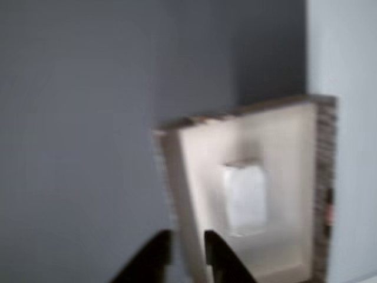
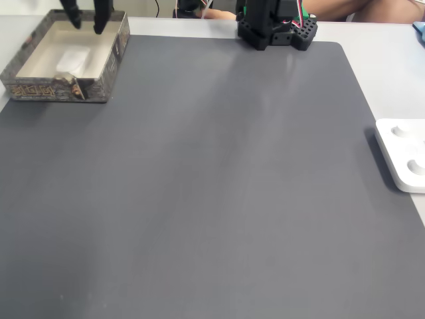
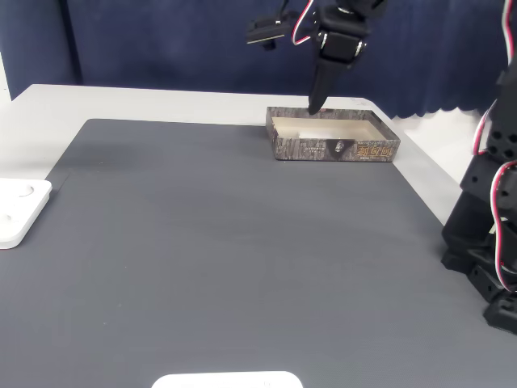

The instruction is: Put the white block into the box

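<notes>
Fixed view, nearest first: grey mat [image 2: 219,186], then the box [image 2: 109,66] at its far corner. Inside the box lies the white block [image 2: 72,60], flat on the floor. Above the box's far rim hangs the gripper [image 2: 85,21], fingers parted and holding nothing. Lifting straight up should clear the walls without nudging the box.

We see a dark grey mat [image 2: 219,186] covering the pale table [image 2: 385,60]; at its three o'clock edge in a fixed view rests a white dimpled slab [image 2: 403,154]; dark blue curtains [image 3: 161,40] hang behind.
</notes>
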### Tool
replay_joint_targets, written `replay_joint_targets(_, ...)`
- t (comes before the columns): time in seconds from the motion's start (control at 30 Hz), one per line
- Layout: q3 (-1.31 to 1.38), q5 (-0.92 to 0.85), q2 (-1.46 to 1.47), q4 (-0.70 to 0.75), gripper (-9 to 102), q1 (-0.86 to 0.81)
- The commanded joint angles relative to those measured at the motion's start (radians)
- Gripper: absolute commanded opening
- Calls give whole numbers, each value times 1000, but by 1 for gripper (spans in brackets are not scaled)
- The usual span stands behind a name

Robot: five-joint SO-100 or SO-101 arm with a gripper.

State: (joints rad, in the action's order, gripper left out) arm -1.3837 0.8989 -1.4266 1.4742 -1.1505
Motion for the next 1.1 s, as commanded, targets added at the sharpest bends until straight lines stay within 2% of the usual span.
replay_joint_targets(0.0, -57, -107, -160, 3, -2, 77)
replay_joint_targets(0.37, -272, -313, -305, -55, -2, 314)
replay_joint_targets(0.57, -443, -566, -383, -219, -2, 515)
replay_joint_targets(0.73, -581, -692, -407, -310, -2, 663)
replay_joint_targets(1.07, -683, -833, -502, -310, -2, 830)
